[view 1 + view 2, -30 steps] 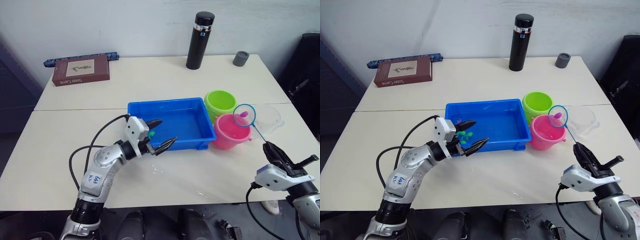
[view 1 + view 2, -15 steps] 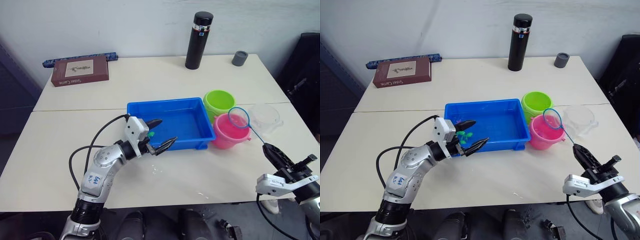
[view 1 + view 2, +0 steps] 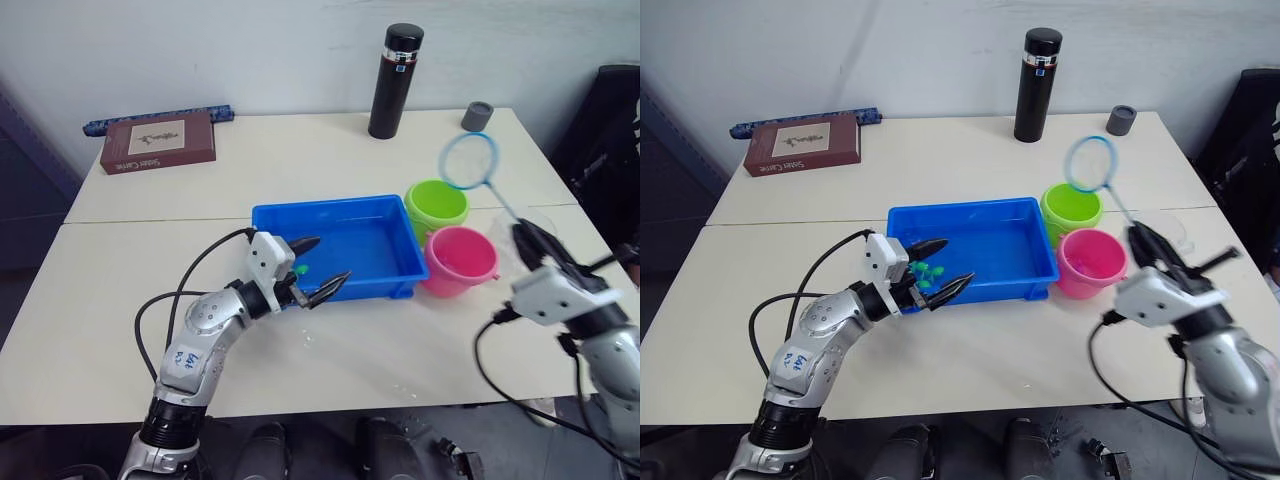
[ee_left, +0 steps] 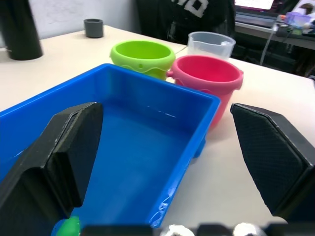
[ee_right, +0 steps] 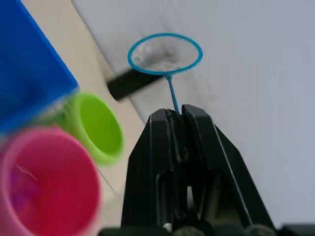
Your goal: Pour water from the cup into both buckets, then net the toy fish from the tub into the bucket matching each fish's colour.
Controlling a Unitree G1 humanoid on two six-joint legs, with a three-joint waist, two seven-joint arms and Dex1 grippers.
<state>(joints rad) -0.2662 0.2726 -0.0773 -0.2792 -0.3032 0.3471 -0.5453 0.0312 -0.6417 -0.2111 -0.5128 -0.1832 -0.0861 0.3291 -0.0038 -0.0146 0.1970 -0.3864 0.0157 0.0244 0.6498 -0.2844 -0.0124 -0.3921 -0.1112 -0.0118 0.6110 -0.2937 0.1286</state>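
Head views: the right end effector (image 3: 527, 240) pinches a blue-ringed wire net's (image 3: 469, 160) handle, ring above the lime green plastic bucket (image 3: 436, 204) — swinging down, it may clip the pink plastic bucket (image 3: 460, 260). Brown box (image 3: 157, 142): lettering unreadable.

Left wrist: the left end effector (image 4: 167, 152) is spread over the shallow blue plastic tub (image 4: 197, 101) — green toy fish (image 4: 66, 227) inside

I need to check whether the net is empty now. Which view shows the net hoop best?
The right wrist view: the net sits centred above the shut right gripper, its hoop facing the camera with nothing coloured visible inside. The eye views show it raised above the green bucket, smaller and against the table top.
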